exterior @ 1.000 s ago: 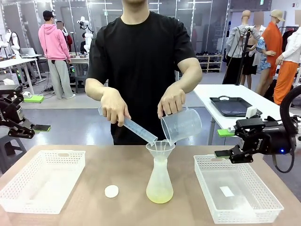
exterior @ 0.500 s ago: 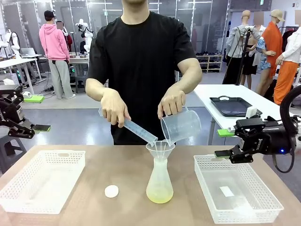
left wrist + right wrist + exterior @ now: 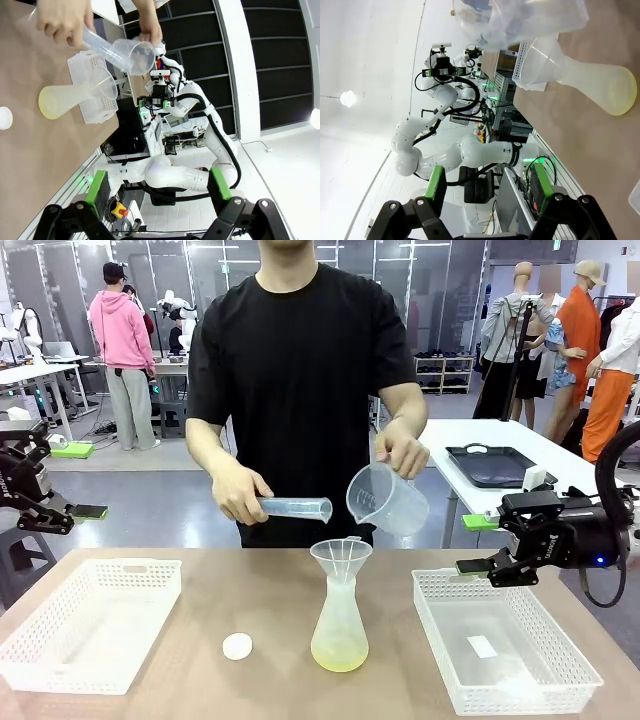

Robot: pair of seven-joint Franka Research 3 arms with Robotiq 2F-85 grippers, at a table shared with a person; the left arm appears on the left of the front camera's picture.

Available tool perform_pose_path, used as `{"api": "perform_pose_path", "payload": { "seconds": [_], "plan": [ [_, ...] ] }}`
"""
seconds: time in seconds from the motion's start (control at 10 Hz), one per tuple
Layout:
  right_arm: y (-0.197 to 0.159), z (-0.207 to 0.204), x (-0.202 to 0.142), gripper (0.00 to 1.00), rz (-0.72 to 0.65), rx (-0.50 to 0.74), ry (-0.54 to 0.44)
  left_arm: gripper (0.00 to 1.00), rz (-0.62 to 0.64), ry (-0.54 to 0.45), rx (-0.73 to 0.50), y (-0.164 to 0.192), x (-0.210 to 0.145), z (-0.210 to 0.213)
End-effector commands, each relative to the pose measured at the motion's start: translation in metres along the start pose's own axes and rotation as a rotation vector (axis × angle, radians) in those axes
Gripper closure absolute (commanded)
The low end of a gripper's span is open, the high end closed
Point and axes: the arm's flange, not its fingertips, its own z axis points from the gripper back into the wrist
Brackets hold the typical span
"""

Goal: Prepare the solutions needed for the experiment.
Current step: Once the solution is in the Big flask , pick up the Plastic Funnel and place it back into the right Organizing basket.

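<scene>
Cylinder (image 3: 300, 508) graduations unreadable; solutions (image 3: 339, 654) in flask (image 3: 340, 608).

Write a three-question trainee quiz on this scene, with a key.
1. True or false: the funnel sits in the neck of the flask.
2. What small white thing lies on the table between the left basket and the flask?
3. Where is the pale yellow-green solution? A) in the bottom of the flask B) in the left basket C) spilled across the table
Key: 1 true; 2 the round stopper; 3 A.
</scene>
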Motion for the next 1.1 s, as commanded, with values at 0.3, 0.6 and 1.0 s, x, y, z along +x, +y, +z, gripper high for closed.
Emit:
{"api": "perform_pose_path", "payload": {
  "seconds": [0.3,0.6,1.0],
  "plan": [
    [-0.0010,-0.0002,-0.0029,0.15,0.004,0.004,0.001,0.00,-0.008,0.001,-0.018,-0.0017,-0.0006,-0.0010],
    [-0.0010,-0.0002,-0.0029,0.15,0.004,0.004,0.001,0.00,-0.008,0.001,-0.018,-0.0017,-0.0006,-0.0010],
    [-0.0010,-0.0002,-0.0029,0.15,0.004,0.004,0.001,0.00,-0.008,0.001,-0.018,-0.0017,-0.0006,-0.0010]
  ]
}}
